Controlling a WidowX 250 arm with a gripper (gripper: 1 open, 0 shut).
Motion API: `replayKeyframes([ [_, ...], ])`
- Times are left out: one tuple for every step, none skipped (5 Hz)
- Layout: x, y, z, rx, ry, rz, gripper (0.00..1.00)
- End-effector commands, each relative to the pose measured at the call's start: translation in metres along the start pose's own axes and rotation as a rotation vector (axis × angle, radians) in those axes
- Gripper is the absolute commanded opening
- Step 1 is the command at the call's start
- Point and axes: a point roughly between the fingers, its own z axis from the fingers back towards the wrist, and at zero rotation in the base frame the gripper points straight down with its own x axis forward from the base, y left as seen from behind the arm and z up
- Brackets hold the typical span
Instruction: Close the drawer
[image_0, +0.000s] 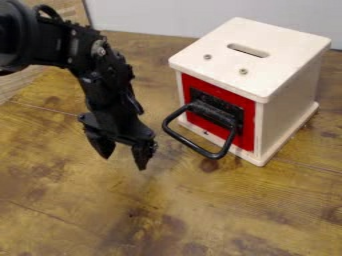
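The drawer (214, 108) is bright red with a black front panel and sits in the front face of a cream-white cabinet (267, 62). Its large black loop handle (197, 128) hangs out toward the left, low over the table. My black gripper (122, 150) points down at the wooden table, a short way left of the handle and not touching it. Its two fingers are spread apart and hold nothing.
The cabinet has a slot (247, 48) in its top. The wooden table (201, 215) runs in front of and around the cabinet. The black arm (60, 45) comes in from the upper left.
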Motion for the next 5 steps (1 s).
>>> replayKeyframes([
  [0.0157,0.0156,0.0282,0.001,-0.110,-0.009,1.00],
  [0.0136,0.0196,0.0284,-0.002,-0.119,-0.042,1.00],
  [0.0122,0.0161,0.0268,0.001,-0.125,-0.051,1.00],
  [0.0119,0.0134,0.0255,0.011,-0.117,0.001,1.00],
  [0.0104,0.0175,0.0239,0.011,-0.111,0.023,1.00],
])
